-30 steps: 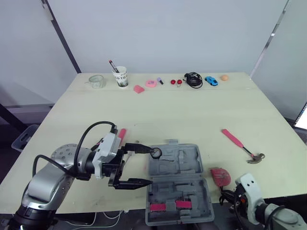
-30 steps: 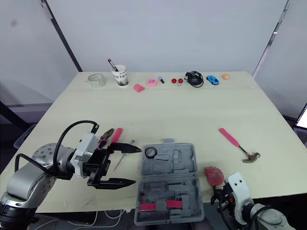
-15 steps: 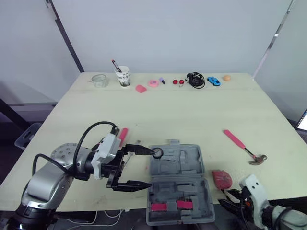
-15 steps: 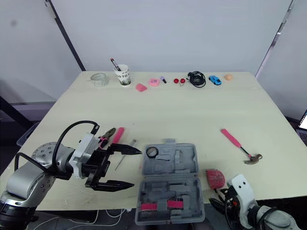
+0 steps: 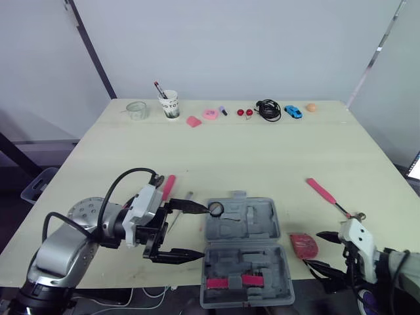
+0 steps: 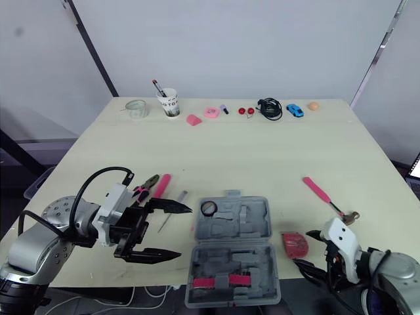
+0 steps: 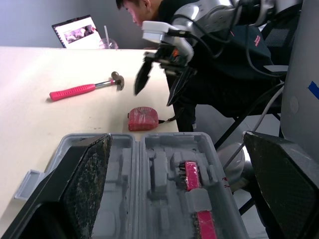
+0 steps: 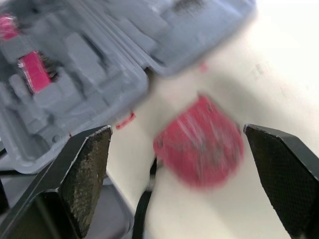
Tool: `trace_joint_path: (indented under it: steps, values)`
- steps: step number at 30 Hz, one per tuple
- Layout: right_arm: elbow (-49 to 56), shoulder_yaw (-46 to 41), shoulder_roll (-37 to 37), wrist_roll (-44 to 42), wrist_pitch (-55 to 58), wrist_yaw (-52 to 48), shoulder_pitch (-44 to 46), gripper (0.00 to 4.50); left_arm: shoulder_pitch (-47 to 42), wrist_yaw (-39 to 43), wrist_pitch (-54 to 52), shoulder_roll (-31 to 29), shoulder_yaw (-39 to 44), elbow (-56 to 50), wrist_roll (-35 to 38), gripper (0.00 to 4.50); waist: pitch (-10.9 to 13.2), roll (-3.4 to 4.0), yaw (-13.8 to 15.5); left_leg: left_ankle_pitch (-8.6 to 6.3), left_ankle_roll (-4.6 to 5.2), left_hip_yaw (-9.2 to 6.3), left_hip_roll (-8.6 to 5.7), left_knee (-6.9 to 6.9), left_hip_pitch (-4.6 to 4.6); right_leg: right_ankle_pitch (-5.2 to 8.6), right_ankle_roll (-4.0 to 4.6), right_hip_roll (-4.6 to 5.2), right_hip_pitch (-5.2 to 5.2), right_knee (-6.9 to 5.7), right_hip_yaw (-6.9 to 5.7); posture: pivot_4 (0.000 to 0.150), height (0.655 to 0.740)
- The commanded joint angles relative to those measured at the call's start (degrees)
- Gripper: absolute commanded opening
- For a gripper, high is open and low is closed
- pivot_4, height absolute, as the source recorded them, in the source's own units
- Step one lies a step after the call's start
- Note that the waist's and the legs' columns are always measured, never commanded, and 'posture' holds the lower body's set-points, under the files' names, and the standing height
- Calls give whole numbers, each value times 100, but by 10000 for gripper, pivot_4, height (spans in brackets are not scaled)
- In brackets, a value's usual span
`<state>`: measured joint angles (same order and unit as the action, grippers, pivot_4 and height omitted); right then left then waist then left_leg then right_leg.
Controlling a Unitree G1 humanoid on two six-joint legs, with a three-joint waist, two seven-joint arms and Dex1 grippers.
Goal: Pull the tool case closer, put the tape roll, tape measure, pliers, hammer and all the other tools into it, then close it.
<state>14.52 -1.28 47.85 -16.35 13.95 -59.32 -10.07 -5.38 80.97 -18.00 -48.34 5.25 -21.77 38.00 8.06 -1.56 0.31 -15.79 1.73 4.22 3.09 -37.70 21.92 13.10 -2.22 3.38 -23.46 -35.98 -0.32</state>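
Red tape measure (image 5: pixel 303 243) lies between tool case (image 5: pixel 252 253) and right pincer (image 7: pixel 154 97).

The tape measure (image 8: pixel 199 139) is smeared into a red blur with no markings legible, and the tool case (image 8: pixel 75 64) beside it is just as soft — its moulded slots unreadable, one side running out of view. The small red objects (image 5: pixel 244 112) at the table's (image 5: pixel 262 151) far edge are too tiny to identify.
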Motion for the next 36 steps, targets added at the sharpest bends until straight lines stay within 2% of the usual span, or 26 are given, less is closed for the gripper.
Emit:
trace_joint_path:
  steps: [1,7,15,36]
  values:
    - [-505,267,310,361,-666,-547,438,44506,96,-45,124,-26,119,-149,6,45000,0,-1,30,0,0,2,0,-1,2,0,0,-2,0,0,2,1500,7400]
    - [-1392,842,542,863,-1392,-1245,1316,44506,220,-193,147,9,132,-271,6,45000,3,3,49,0,0,-6,8,-27,8,0,1,-33,6,-4,21,1500,7400]
    - [-1492,1313,416,1219,-1054,-1325,2029,44506,289,-290,220,0,150,-293,-3,45000,6,8,46,-1,1,-3,10,-63,7,0,2,-35,6,-44,29,1500,7400]
    - [-2579,1836,-55,1840,-1376,-1272,2667,44506,283,-285,229,-65,167,-221,-11,45000,6,8,36,-1,1,2,9,-65,6,0,4,-36,1,-57,36,1500,7400]
